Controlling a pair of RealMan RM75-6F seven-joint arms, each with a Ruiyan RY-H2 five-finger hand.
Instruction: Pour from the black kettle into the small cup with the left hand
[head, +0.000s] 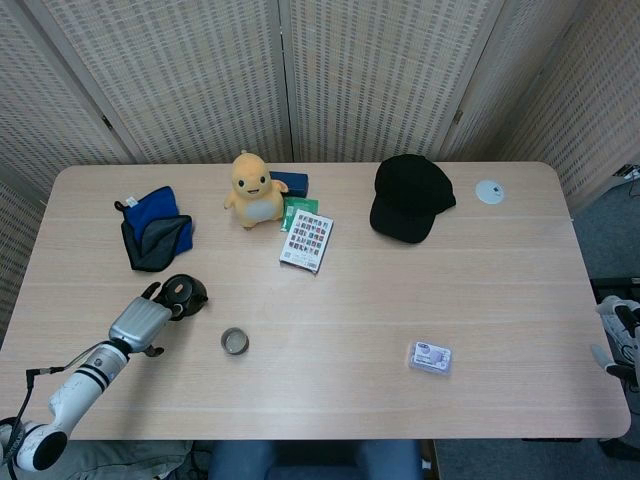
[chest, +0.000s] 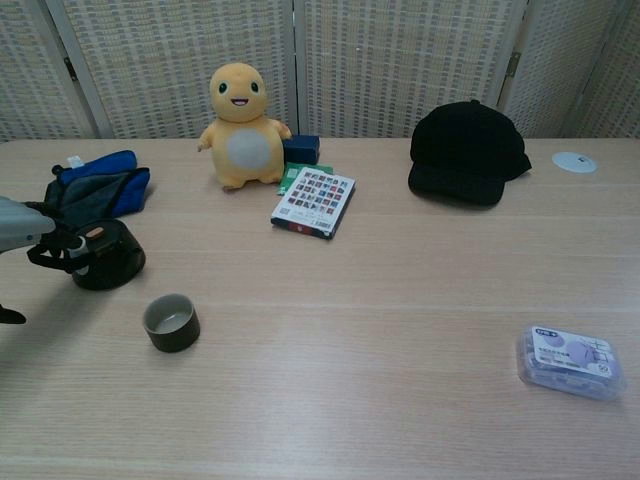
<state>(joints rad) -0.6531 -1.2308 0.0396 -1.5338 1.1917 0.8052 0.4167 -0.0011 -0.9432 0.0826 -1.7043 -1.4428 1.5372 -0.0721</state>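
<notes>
The black kettle (head: 186, 292) (chest: 110, 256) stands on the table at the left, its handle turned toward my left hand (head: 141, 321) (chest: 28, 228). The hand's dark fingers are wrapped around that handle, and the kettle's base still looks to be on the table. The small dark cup (head: 235, 341) (chest: 171, 322) stands upright a little in front and to the right of the kettle, apart from it. My right hand (head: 620, 336) hangs off the table's right edge with its fingers apart, holding nothing.
A blue and grey cloth (head: 155, 229) lies behind the kettle. A yellow plush toy (head: 254, 189), a card pack (head: 307, 240), a black cap (head: 410, 198), a white disc (head: 489, 191) and a small plastic box (head: 430, 357) lie further right.
</notes>
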